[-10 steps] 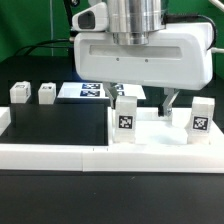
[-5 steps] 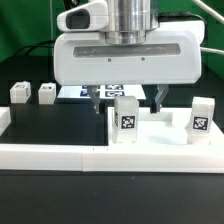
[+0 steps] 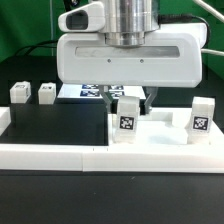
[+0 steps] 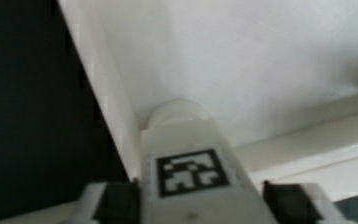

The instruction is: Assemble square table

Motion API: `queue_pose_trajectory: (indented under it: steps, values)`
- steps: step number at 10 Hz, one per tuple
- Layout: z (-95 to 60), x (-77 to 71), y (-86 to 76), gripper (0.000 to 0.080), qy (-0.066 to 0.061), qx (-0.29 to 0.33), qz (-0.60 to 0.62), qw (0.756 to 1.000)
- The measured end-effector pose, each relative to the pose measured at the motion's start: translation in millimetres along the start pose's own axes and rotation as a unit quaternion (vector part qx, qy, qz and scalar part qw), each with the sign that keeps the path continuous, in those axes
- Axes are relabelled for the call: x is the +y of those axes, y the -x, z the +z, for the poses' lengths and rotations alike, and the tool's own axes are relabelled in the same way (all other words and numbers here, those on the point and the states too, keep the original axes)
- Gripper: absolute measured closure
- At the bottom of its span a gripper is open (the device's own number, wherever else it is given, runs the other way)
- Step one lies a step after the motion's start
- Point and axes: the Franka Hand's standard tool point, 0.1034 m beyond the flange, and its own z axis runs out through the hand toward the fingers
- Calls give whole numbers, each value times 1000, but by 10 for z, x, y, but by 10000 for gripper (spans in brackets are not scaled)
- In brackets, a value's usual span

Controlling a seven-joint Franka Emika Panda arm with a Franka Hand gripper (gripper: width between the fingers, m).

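**Square table parts, gripper astride one leg**

Gripper [image 3: 130, 98]: hangs straight down over the corner of the tabletop [image 3: 165, 133] toward the exterior view's left. Fingers [image 4: 114, 206] set narrow on either side of the first leg [image 3: 126, 119], close against both its flanks in the wrist view. Cannot tell whether pressing on it or just short of touching.

Tabletop: white, low-rimmed, flat on the black table [image 3: 55, 125], just behind the rail [image 3: 55, 157].

First leg: white, upright, tag facing the exterior camera. Stands at the tabletop's corner toward the exterior view's left, right beside the bare black table. Cannot tell whether seated in a socket.

Second leg [image 3: 200, 118]: white, upright, tagged. Stands at the tabletop's end toward the exterior view's right, well apart from the first leg.

Third leg [image 3: 18, 92] and fourth leg [image 3: 46, 93]: small, side by side on the black table. Well apart from the tabletop, toward the exterior view's left and farther back.

Marker board [image 3: 84, 90]: flat on the black table behind the tabletop, partly hidden by the gripper's body.
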Motion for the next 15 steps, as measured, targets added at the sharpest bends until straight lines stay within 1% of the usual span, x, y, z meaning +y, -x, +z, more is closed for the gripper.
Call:
queue_pose_trajectory:
  steps: [1,3,6,7,8,9,10,11,12,13,14,15]
  values:
    - [0,-2,0,508,0,0,43,999]
    - [0,-6,1,508,0,0,90,996]
    - [0,-11,1,508,-1,0,193,981]
    - [2,-16,-5,508,-2,0,231,973]
    - [4,-29,-12,508,-1,1,298,955]
    - [9,-45,-10,508,-2,3,373,928]
    - [18,-68,-2,508,-7,3,458,889]
    - [19,-86,-8,508,-16,0,545,838]
    - [17,-74,-20,508,-25,-5,586,810]
    - [19,-86,-14,508,-26,-7,597,802]
    - [21,-88,-14,508,-28,-9,630,776]
    - [21,-84,-16,508,-28,-10,647,762]
